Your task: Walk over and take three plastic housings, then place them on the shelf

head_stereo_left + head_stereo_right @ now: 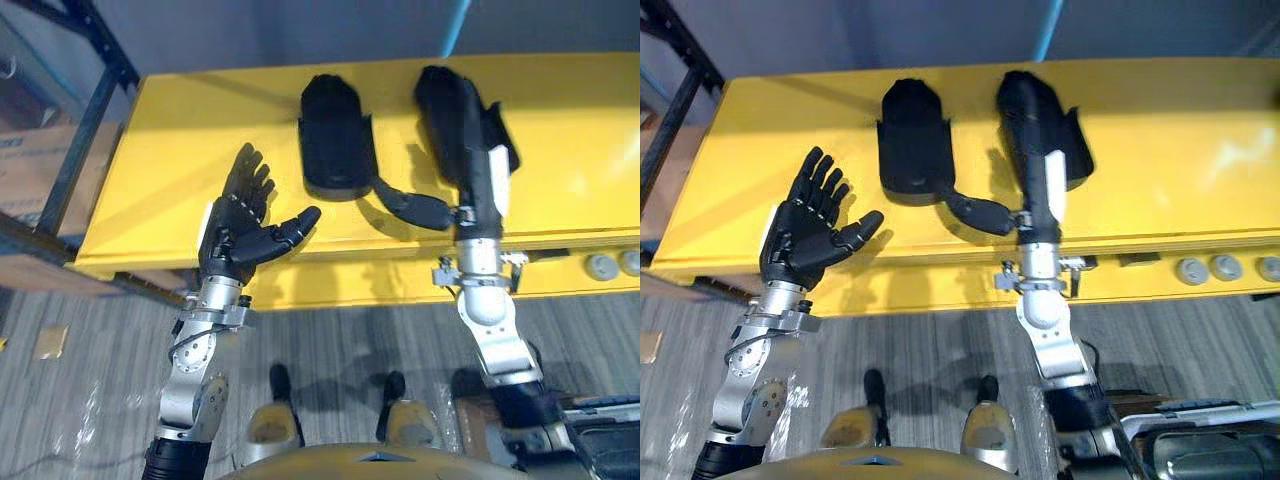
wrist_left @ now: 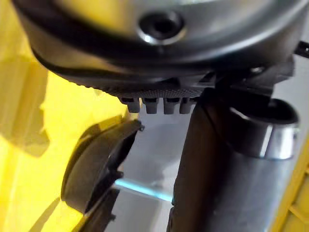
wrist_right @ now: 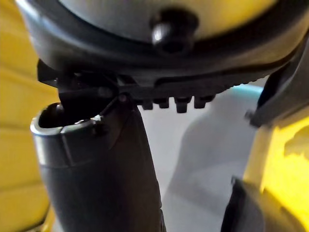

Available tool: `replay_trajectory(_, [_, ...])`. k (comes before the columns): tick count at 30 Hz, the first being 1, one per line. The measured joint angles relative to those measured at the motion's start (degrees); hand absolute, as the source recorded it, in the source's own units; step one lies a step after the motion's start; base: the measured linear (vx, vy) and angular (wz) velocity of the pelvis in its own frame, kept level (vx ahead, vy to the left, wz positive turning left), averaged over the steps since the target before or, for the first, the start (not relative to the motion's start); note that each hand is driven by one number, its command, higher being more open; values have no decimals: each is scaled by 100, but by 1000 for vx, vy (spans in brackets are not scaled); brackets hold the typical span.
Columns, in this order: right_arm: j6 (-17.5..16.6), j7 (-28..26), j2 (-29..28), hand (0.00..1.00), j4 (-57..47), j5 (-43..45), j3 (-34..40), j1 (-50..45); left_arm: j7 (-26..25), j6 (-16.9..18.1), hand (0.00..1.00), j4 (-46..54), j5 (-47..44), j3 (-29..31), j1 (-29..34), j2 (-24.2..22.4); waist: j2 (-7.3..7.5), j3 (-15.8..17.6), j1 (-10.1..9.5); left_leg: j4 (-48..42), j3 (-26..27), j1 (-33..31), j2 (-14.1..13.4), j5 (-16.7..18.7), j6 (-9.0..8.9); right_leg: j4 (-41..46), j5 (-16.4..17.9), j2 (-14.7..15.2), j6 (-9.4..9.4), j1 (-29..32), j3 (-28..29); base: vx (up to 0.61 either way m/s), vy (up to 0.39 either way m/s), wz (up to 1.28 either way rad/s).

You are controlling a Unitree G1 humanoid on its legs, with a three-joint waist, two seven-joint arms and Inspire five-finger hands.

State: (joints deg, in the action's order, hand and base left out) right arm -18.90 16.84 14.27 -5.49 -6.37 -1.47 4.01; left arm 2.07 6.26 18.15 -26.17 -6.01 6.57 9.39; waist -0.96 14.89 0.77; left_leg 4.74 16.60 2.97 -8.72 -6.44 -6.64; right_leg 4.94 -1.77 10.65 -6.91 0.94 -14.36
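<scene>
At the table, by the left housing:
left hand splayed; right hand flat, fingers straight, atop right housing.

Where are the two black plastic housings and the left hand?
Left black plastic housing [image 1: 335, 140]: left eye view, middle of its shell.
Right black plastic housing [image 1: 440, 100]: left eye view, its far end.
Left hand [image 1: 235, 228]: left eye view, palm.

No readable text anywhere (cardboard box print too blurred).
</scene>
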Motion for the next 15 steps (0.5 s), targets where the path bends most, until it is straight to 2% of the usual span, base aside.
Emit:
replay_trajectory(3, [254, 7, -226, 100, 1, 617, 486, -650, 99, -100, 100, -39, 5, -197, 11, -1, 53, -152, 149, 0, 406, 272, -1, 143, -31, -158, -89, -53, -22, -66, 380, 77, 24, -67])
replay_trajectory(6, [415, -29, -401, 100, 0, 918, 923, -1267, 173, -153, 100, -174, 0, -269, 29, -18, 23, -309, 416, 1, 837, 498, -24, 285, -85, -352, -205, -141, -44, -100, 768, 54, 19, -72])
replay_trajectory(10, [627, -178, -594, 100, -274, 1287, 1478, -2083, 175, -154, 100, -312, -4, -261, 57, 3, -33, -421, 673, -15, 1436, 764, -102, 475, -194, -583, -362, -325, -37, -74, 1345, 31, 5, -82])
replay_trajectory(12, [629, -263, -624, 100, -440, 1488, 1738, -2417, -13, -129, 100, -344, 106, -266, 50, 14, -45, -524, 896, -106, 1846, 760, -144, 583, -257, -693, -471, -428, -47, 143, 1743, 11, -29, -90])
replay_trajectory(15, [619, -332, -622, 100, -443, 1631, 2000, -2452, -475, -128, 100, -552, 225, -274, -66, 8, -45, -544, 1104, -422, 2287, 767, -240, 811, -326, -796, -619, -581, -36, 321, 2243, -9, -42, -92])
